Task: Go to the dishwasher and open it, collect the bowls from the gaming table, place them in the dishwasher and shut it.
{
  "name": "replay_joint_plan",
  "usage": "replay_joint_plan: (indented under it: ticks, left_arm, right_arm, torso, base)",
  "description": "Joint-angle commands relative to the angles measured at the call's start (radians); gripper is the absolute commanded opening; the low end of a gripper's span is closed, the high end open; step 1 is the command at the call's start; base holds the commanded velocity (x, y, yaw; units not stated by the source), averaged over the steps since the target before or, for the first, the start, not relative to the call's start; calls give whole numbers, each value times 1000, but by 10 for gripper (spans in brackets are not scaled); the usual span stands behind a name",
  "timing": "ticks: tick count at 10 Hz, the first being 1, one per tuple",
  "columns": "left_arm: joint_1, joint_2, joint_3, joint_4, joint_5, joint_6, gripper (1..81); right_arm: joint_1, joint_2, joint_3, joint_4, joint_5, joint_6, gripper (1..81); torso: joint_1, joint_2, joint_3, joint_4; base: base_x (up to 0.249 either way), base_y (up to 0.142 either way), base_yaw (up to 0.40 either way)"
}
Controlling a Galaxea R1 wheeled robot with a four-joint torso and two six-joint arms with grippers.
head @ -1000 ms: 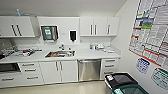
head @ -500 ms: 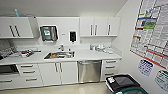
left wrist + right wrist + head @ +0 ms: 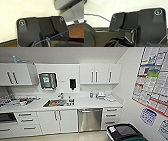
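One long white kitchenette wall fills the room ahead, with upper cabinets (image 3: 100, 73) hung across the top and a pale table (image 3: 82, 104) running its width over white doors and drawers. At about five o'clock from the middle of that run sits the dishwasher (image 3: 89, 119), its stainless-steel front shut, tucked under the table between a white door pair at its nine o'clock and a stack of drawers (image 3: 111, 118) at its three o'clock. Posters (image 3: 153, 79) cover the side wall at three o'clock. A dark bin (image 3: 124, 132) stands on the floor at five o'clock, near the drawers. The sink (image 3: 54, 103) is set into the table at nine o'clock from the dishwasher's top, a tap behind it. A paper-towel dispenser (image 3: 47, 80) and a small black dispenser (image 3: 72, 84) hang on the wall above. Whether either hand of the robot is open or closed, I cannot tell.
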Motion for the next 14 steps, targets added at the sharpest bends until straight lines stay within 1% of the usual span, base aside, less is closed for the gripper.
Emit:
replay_joint_plan:
  ticks: [1,14]
  left_arm:
    - [-48,-15,10,13,44,7,811]
    - [-49,-12,3,10,44,6,811]
  right_arm:
    - [48,-17,20,-12,-44,-4,811]
    - [51,-11,16,-32,-41,-4,811]
  torso:
    - [0,0,0,0]
    - [0,0,0,0]
  base:
    - [103,0,0]
    - [102,0,0]
